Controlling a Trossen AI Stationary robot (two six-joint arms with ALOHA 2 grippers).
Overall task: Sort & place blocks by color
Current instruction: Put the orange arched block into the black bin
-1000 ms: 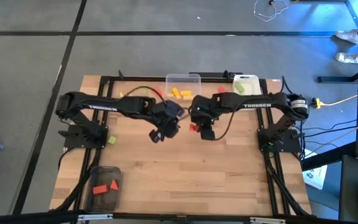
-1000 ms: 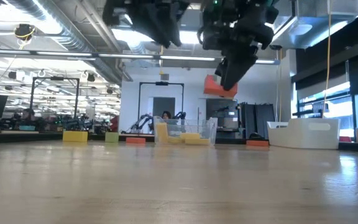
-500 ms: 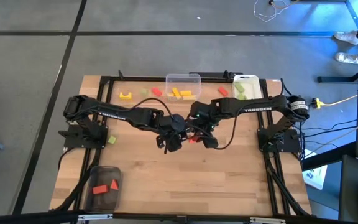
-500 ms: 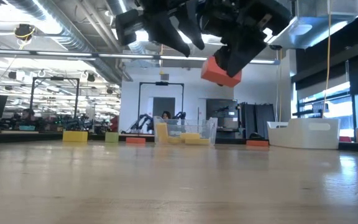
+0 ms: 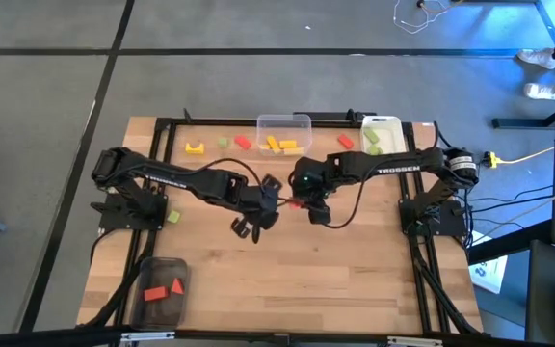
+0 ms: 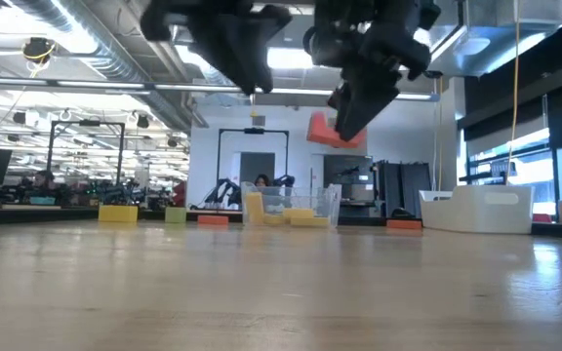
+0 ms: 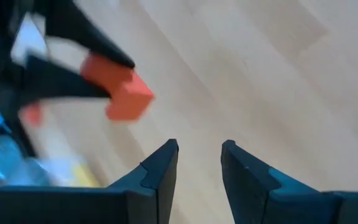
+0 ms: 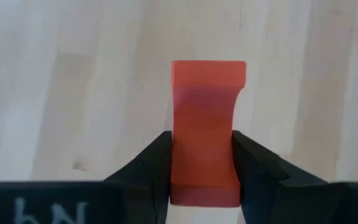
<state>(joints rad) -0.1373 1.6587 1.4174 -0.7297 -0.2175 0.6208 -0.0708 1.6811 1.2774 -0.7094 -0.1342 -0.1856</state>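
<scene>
My right gripper is shut on a red block above the middle of the table. The block also shows in the high view, the low view and the left wrist view. My left gripper is open and empty just left of it, its fingers pointing toward the table. Yellow blocks lie in a clear container at the far edge. Loose blocks lie on the table near the far edge: a yellow arch, a green one, and red ones. My right gripper pinches the red block by two opposite sides between its two fingers, on the half of the block nearer the wrist. The fingers come from above, pointing down. The block's wider free end sticks out past the fingertips, lifted clear of the table.
A container with green blocks stands at the far right. A container with red blocks stands at the near left. One green block lies by the left arm's base. Bare wood lies on the near half of the table.
My left gripper has moved toward the table's near edge and close to the right gripper, then drawn back a little to the left. My right gripper has shifted slightly left with the red block, which stays lifted clear.
</scene>
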